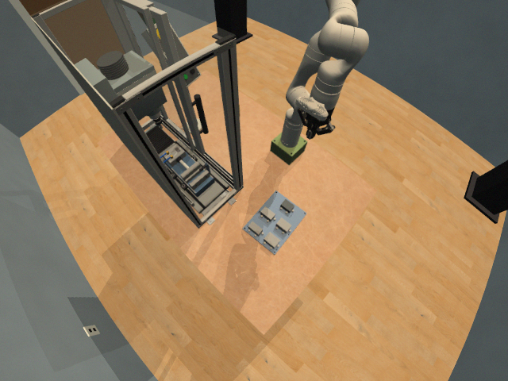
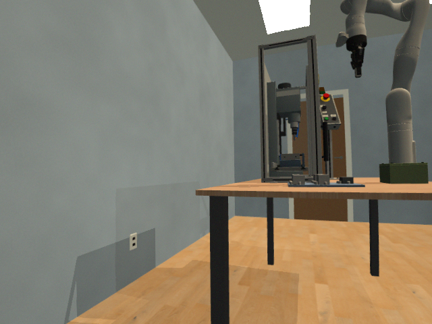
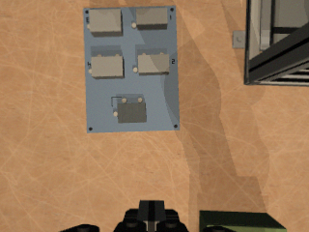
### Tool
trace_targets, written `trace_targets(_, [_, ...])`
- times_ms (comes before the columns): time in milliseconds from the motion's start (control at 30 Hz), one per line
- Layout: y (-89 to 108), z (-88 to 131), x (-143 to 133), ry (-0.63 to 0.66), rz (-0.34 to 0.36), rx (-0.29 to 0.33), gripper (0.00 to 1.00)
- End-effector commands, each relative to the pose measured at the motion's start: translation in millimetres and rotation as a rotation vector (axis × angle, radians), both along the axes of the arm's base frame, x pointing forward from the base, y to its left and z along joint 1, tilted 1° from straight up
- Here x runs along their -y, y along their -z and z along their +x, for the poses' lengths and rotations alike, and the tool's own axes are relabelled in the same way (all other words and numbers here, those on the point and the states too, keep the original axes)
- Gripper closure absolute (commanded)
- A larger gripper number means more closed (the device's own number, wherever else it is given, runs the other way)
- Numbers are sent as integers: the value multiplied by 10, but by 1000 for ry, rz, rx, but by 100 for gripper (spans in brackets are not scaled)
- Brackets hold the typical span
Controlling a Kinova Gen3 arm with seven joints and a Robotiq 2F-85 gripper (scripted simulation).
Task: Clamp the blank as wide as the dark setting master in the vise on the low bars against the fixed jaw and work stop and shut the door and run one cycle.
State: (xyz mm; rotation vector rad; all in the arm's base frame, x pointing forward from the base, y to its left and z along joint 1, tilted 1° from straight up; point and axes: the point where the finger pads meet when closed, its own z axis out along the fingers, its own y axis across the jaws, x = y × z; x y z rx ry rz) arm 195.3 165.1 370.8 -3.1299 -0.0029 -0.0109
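Observation:
My gripper is shut and empty, high above the table near the arm's base. The dark setting master sits upright on the blue plate. The plate also holds several lighter grey blanks, including one at mark 2 and one at mark 4. The vise is inside the guard; its bars are too small to tell apart. The door handle stands back from the front corner post. The green button is on the control column.
The tall guard frame stands left of the plate in the top view, with a corner at the upper right of the wrist view. The green arm base is behind the plate. The spindle hangs above the vise.

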Motion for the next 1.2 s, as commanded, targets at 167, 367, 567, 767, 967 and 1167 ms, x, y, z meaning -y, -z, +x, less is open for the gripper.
trace_targets(167, [16, 66, -29, 11, 0, -5, 90])
trace_targets(367, [152, 53, -490, 9, 0, -6, 90])
trace_targets(567, [184, 60, -605, 11, 1, -5, 90])
trace_targets(767, [184, 60, -605, 11, 1, -5, 90])
trace_targets(967, [342, 93, -1177, 11, 1, -6, 90])
trace_targets(1167, [342, 93, -1177, 11, 1, -6, 90])
